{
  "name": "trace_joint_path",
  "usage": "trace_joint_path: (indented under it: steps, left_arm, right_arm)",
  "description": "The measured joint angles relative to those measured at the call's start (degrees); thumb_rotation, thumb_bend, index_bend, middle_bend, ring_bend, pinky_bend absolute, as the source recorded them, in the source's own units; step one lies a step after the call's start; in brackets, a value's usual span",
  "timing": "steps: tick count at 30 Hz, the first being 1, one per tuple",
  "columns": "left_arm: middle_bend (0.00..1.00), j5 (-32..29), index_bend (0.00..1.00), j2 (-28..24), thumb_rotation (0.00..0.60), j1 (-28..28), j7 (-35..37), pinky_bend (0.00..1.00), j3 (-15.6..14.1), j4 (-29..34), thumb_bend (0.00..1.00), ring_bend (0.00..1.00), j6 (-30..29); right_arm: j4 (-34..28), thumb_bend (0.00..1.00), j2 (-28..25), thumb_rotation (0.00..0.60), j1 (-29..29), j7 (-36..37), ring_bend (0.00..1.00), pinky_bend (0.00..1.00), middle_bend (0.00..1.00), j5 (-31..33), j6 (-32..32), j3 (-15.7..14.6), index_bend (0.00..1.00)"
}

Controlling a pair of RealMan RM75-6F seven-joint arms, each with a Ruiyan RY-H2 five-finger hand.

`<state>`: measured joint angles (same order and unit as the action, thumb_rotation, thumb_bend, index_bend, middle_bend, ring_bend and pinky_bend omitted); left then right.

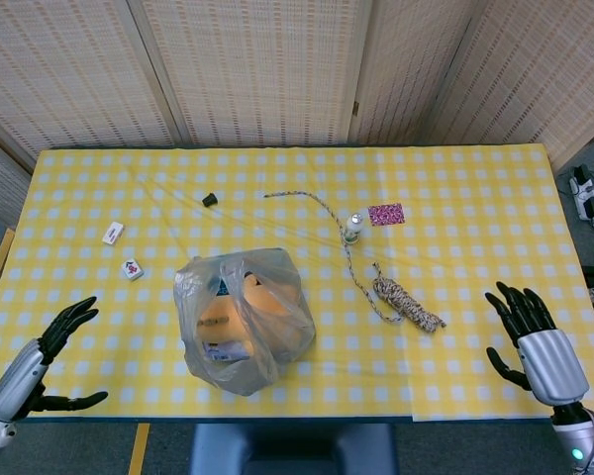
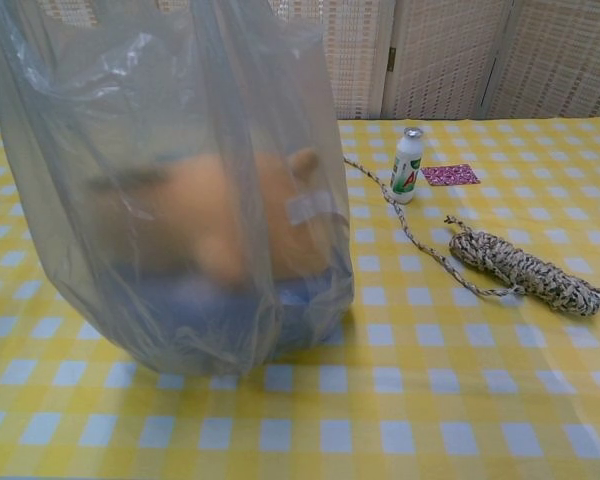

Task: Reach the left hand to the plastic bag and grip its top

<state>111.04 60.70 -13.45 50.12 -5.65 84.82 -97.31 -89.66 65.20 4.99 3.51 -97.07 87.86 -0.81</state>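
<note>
The left hand [image 1: 42,368] is in the air at the table's 8 o'clock corner, fingers spread wide and empty, well apart from the plastic bag [image 1: 244,319] standing near the front edge at 6 o'clock. Risk: thin film may collapse or tip under a sideways approach, since the orange contents look top-heavy. The bag's top is cut off in the chest view, which shows neither hand; the right hand [image 1: 533,346], also spread and empty, is in the air at 4 o'clock.

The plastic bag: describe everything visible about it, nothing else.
The plastic bag is thin, translucent, grey-tinted film, crinkled and glossy. It stands on the yellow checked tablecloth near the front edge, its top bunched loosely and open-looking in the head view. Through the film show an orange-tan rounded item and something blue and white beneath it; what they are cannot be told. Neither hand touches it: the left hand is off to its left, fingers spread.
</note>
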Motion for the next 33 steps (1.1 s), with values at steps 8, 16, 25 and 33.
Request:
trace_joint_path:
  steps: [8, 16, 25, 33]
  left_arm:
    - [0.0, 6.5, 0.0, -4.4, 0.6, -6.9, 14.0, 0.06, -2.4, 4.3, 0.09, 0.0, -2.2]
    - [0.0, 4.1, 0.0, -5.1, 0.6, -10.7, 12.1, 0.04, -1.8, 7.4, 0.09, 0.0, 3.8]
    - [0.0, 2.1, 0.0, -6.6, 0.6, -15.0, 13.2, 0.03, -1.2, 10.6, 0.09, 0.0, 9.4]
    - [0.0, 0.2, 0.0, -6.6, 0.6, -19.6, 15.9, 0.03, -0.1, 11.1, 0.09, 0.0, 13.8]
  right_arm:
    - [0.2, 0.4, -0.9, 0.6, 0.1, 2.4, 0.0, 0.0, 0.0, -2.4, 0.7, -1.2, 0.0]
    - [0.6, 0.4, -1.0, 0.6, 0.3, 3.4, 0.0, 0.0, 0.0, -3.1, 0.5, -1.7, 0.0]
    - [0.5, 0.4, -1.9, 0.6, 1.4, 6.1, 0.0, 0.0, 0.0, -4.5, -1.1, -3.0, 0.0]
    - [0.4, 0.4, -1.9, 0.6, 2.1, 6.0, 0.0, 0.0, 0.0, -4.3, -2.6, -3.5, 0.0]
